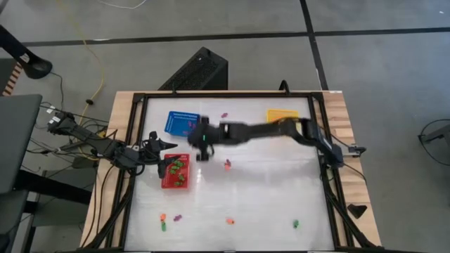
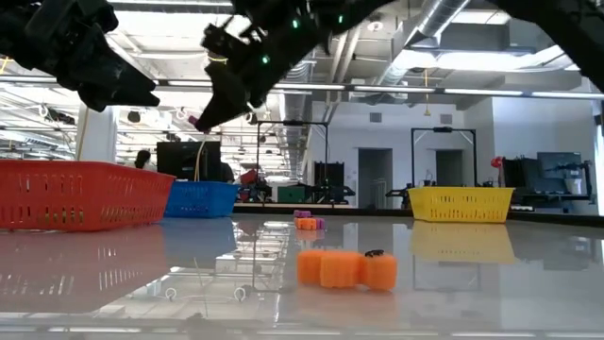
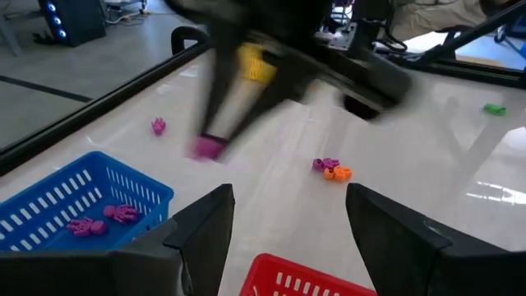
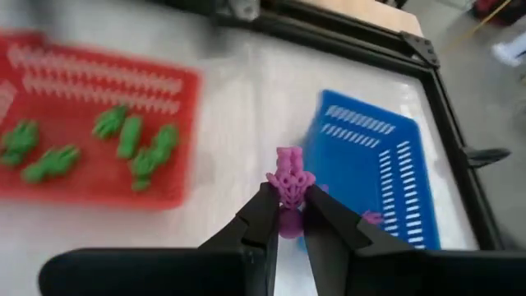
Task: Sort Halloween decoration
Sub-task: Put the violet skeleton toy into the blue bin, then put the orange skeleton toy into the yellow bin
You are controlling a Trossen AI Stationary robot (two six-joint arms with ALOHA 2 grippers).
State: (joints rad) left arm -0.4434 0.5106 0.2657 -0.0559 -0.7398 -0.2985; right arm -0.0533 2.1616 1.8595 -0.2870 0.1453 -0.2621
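My right gripper (image 4: 289,205) reaches across the table and hovers between the red basket (image 1: 176,171) and the blue basket (image 1: 181,123), shut on a purple trinket (image 4: 288,177). The same trinket (image 3: 207,148) shows below its fingers in the left wrist view. My left gripper (image 3: 288,226) is open and empty, above the red basket's far end (image 1: 167,145). Green trinkets (image 4: 123,140) lie in the red basket and purple ones (image 3: 103,218) in the blue basket. Loose trinkets lie on the table: a purple one (image 1: 225,114), an orange and purple cluster (image 1: 227,165), and several near the near edge (image 1: 229,221). My right gripper pinches the purple trinket between its two fingertips (image 4: 265,207), by its lower part (image 4: 289,215). The fingers come from above, slanting down. The trinket is lifted clear of the table, and its top sticks out past the fingertips.
A yellow basket (image 1: 281,116) stands at the table's far right. A black frame (image 1: 211,95) runs around the table top. Bare table surface lies in the middle and right (image 1: 281,183). The two arms are close together over the left part of the table.
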